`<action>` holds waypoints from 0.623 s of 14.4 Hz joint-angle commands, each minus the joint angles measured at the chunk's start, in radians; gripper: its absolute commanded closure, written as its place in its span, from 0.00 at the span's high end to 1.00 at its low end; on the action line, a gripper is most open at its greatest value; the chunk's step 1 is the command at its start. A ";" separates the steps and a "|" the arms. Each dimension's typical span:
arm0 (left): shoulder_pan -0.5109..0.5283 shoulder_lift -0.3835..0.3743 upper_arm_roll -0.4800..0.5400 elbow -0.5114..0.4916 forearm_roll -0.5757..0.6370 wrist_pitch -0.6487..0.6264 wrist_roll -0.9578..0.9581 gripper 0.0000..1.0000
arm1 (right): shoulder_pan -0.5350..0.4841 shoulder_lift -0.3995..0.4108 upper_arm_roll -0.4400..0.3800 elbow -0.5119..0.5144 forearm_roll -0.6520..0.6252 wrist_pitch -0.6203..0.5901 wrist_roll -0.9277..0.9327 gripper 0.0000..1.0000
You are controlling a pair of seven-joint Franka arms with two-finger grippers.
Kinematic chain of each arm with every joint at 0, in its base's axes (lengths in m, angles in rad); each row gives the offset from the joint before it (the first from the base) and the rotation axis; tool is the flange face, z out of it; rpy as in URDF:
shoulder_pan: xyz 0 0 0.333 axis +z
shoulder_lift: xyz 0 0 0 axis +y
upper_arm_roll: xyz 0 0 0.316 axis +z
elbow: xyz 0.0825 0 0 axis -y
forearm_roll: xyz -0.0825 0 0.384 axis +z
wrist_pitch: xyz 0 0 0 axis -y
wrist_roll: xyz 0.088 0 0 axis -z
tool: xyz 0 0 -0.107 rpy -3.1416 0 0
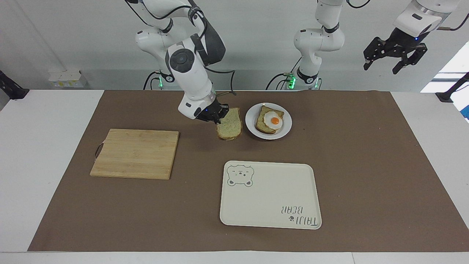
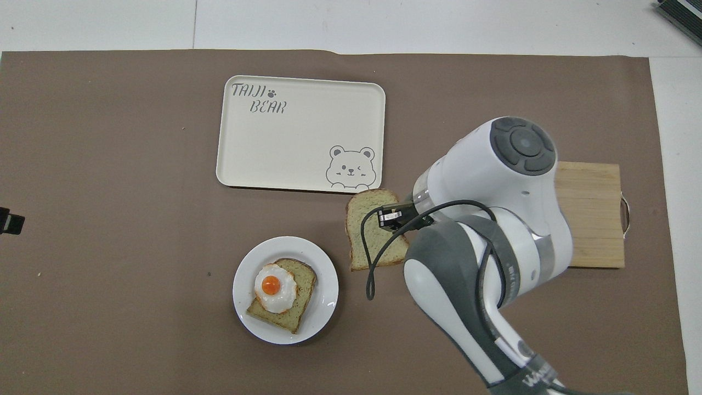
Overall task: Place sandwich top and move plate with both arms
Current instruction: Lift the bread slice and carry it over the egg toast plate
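My right gripper [image 1: 217,116] [image 2: 390,217] is shut on the sandwich top [image 1: 229,124] [image 2: 370,227], a plain pale green-yellow slice with a brown crust. It holds the slice in the air over the brown mat, just beside the plate. The small white plate [image 1: 253,126] [image 2: 324,299] carries a bread slice with a fried egg [image 1: 273,120] [image 2: 273,286]. My left gripper [image 1: 395,58] waits high up off the left arm's end of the table, its fingers apart and empty.
A wooden cutting board [image 1: 135,153] [image 2: 589,214] lies toward the right arm's end of the table. A cream rectangular tray with a bear drawing [image 1: 270,194] [image 2: 299,133] lies farther from the robots than the plate. A brown mat [image 1: 366,154] covers the table.
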 commanded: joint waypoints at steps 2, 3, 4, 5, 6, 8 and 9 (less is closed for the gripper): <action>-0.010 -0.028 0.006 -0.033 -0.011 0.002 -0.017 1.00 | 0.076 -0.025 0.005 -0.067 0.040 0.098 0.118 0.00; -0.010 -0.029 0.006 -0.033 -0.011 0.002 -0.017 1.00 | 0.102 -0.027 0.005 -0.087 0.040 0.129 0.173 0.00; -0.010 -0.028 0.006 -0.033 -0.011 0.002 -0.017 1.00 | 0.139 -0.022 0.005 -0.096 0.040 0.157 0.218 0.00; -0.010 -0.028 0.006 -0.033 -0.011 0.002 -0.017 1.00 | 0.183 -0.010 0.005 -0.107 0.040 0.196 0.257 0.00; -0.010 -0.028 0.006 -0.033 -0.011 0.002 -0.017 1.00 | 0.212 0.004 0.005 -0.121 0.040 0.245 0.296 0.00; -0.010 -0.028 0.006 -0.033 -0.011 0.002 -0.017 1.00 | 0.258 0.039 0.005 -0.124 0.040 0.293 0.344 0.00; -0.010 -0.028 0.006 -0.033 -0.011 0.002 -0.017 1.00 | 0.289 0.059 0.005 -0.124 0.042 0.316 0.359 0.00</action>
